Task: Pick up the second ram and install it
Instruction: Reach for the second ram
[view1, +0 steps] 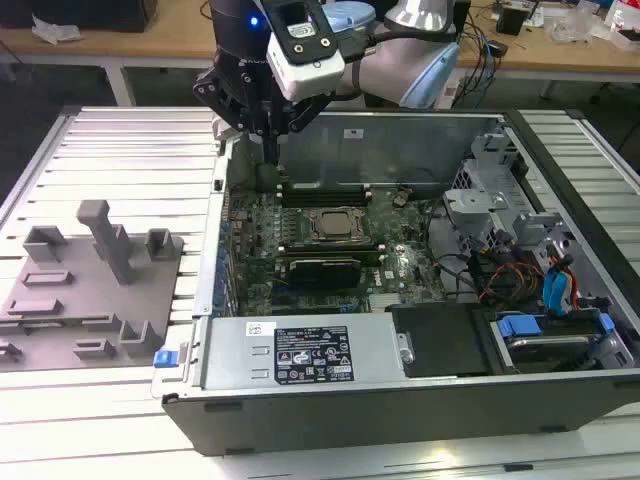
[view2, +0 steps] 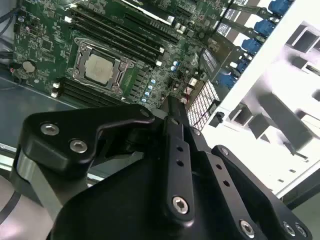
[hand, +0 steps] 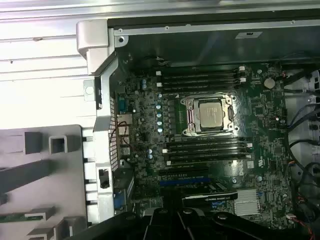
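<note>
One wide worktop (view1: 100, 420) of pale aluminium slats carries everything here, and the biggest thing on it is the open grey metal computer case (view1: 400, 415), lying on its side with its insides up. Above its rear corner, on the exterior view's left, hangs the silver-and-blue robot arm (view1: 400, 60). Just beside the case, on that same side, sits a grey plastic parts fixture (view1: 140, 290) with posts and pockets. Inside the case, the green motherboard (view1: 400, 260) lies flat. The black gripper (view1: 270, 150) points down over the board's edge, fingers drawn together to a narrow tip and touching nothing. The square silver-topped processor (view1: 335, 222) sits mid-board between the memory slots. The second ram (hand: 17, 218), a thin green stick, lies in the fixture, outside the case and well apart from the gripper.
</note>
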